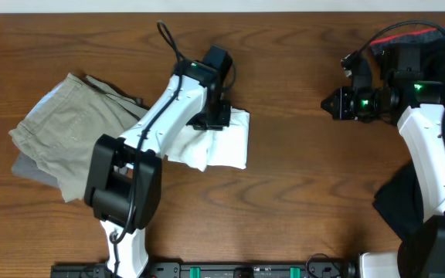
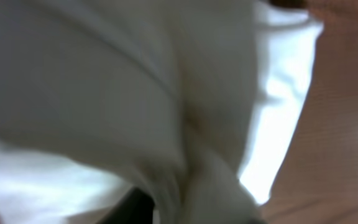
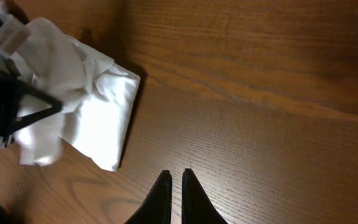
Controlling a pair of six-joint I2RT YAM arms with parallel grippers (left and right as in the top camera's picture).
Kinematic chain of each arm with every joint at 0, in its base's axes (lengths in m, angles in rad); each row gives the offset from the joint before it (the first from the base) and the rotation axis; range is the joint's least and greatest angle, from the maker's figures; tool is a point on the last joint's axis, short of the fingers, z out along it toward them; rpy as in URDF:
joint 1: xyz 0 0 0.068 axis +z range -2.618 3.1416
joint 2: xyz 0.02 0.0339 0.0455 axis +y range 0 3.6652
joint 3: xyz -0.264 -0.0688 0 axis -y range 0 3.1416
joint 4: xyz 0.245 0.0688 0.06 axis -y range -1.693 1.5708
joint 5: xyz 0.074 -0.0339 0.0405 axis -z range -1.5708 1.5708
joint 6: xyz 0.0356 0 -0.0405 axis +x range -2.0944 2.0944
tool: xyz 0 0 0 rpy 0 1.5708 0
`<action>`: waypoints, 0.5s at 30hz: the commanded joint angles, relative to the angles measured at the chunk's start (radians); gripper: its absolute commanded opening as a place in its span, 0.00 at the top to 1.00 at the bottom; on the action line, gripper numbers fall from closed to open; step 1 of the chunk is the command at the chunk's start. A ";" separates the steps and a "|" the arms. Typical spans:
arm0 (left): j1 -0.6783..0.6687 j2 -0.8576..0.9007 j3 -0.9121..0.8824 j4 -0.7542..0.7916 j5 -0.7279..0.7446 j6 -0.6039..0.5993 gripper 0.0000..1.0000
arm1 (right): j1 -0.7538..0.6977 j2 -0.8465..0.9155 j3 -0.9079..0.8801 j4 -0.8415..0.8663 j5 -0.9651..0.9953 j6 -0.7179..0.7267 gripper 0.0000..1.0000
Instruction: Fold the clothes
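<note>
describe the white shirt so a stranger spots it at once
On the wooden table, look left of centre, under the left arm. The T-shirt is the folded bundle, the only white cloth: its neighbours are a khaki garment, far left, and a black garment, far right.

A brown wood-grain table (image 1: 300,193) fills the view — softly lit, with a faint sheen.

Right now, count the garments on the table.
At least 4: white T-shirt at centre, khaki one at left with a grey one under it, black one far right, partly covered; others may be hidden.
</note>
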 commanded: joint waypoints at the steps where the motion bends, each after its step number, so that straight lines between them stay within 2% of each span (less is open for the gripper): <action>1: -0.021 -0.002 0.002 0.047 0.040 -0.055 0.47 | -0.007 -0.009 0.007 -0.001 -0.002 -0.011 0.93; 3: -0.024 -0.010 0.005 0.075 0.105 -0.055 0.40 | -0.007 -0.009 0.007 -0.001 -0.002 -0.011 0.94; 5: -0.023 -0.026 0.012 0.083 0.155 -0.054 0.39 | -0.006 -0.009 0.007 -0.004 -0.002 -0.011 0.93; 10: 0.002 -0.102 0.049 0.047 0.154 -0.014 0.38 | 0.016 -0.009 0.006 -0.016 -0.022 -0.012 0.88; 15: 0.079 -0.218 0.081 0.031 0.154 -0.013 0.21 | 0.099 -0.008 0.006 -0.018 -0.032 -0.022 0.84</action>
